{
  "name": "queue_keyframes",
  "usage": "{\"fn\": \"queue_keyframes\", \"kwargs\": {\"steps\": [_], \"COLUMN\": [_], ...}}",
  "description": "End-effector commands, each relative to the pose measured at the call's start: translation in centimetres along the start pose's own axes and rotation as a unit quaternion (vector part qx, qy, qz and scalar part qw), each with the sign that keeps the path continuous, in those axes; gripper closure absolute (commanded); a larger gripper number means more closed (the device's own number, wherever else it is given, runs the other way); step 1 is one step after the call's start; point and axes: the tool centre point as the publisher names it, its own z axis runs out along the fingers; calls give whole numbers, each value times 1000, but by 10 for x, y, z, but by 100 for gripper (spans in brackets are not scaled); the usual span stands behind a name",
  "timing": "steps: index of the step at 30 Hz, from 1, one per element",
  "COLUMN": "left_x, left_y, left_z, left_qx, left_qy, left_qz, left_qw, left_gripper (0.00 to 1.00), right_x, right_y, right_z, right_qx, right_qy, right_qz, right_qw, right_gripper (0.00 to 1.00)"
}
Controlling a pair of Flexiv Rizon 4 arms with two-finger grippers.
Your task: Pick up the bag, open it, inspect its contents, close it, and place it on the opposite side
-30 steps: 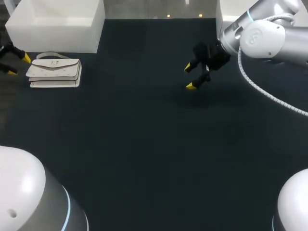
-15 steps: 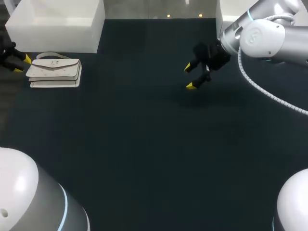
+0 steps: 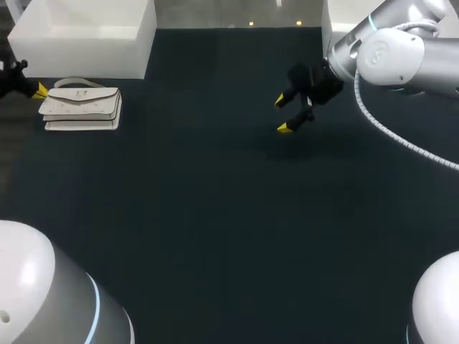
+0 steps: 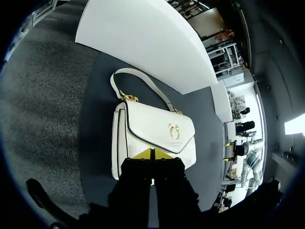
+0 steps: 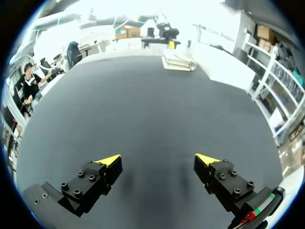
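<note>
The dark tabletop (image 3: 215,215) carries one white box (image 3: 82,36) at upper left. Just below the box lies one white bag (image 3: 80,107), flat with its flap shut, apparently waiting for pickup. There are two hands. The left hand (image 3: 39,92) sits at the bag's left edge, its fingers pressed together on nothing, probably lining up a grasp. The right hand (image 3: 282,115) hangs wide open and empty at upper middle, seemingly parked.

A white box (image 3: 82,36) stands far left on the dark table (image 3: 215,229), with seemingly a second box (image 3: 343,14) far right.
</note>
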Motion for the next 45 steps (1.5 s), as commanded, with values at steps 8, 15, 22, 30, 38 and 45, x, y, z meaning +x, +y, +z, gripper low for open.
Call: {"fn": "queue_keyframes", "kwargs": {"steps": [8,15,22,30,38,45], "left_x": [41,61,71,59,36,17], "left_y": [0,3,12,15,13,12], "left_z": [3,5,-2,-20,-32,-36], "left_qx": [-137,-145,-144,-127,-109,-100], "left_qy": [-37,-58,-54,-53,-46,-40], "left_qz": [38,52,55,37,9,-18], "left_qw": [989,986,987,990,993,994], "left_gripper": [100,100,0,0,0,0], "right_x": [-2,-2,-2,-2,-2,-2], "right_y": [0,0,0,0,0,0], "right_z": [1,1,1,1,1,1], "right_qx": [0,0,0,0,0,0], "right_qy": [1,1,1,1,1,1], "right_qz": [0,0,0,0,0,0], "right_qw": [1000,1000,1000,1000,1000,1000], "right_gripper": [0,0,0,0,0,0]}}
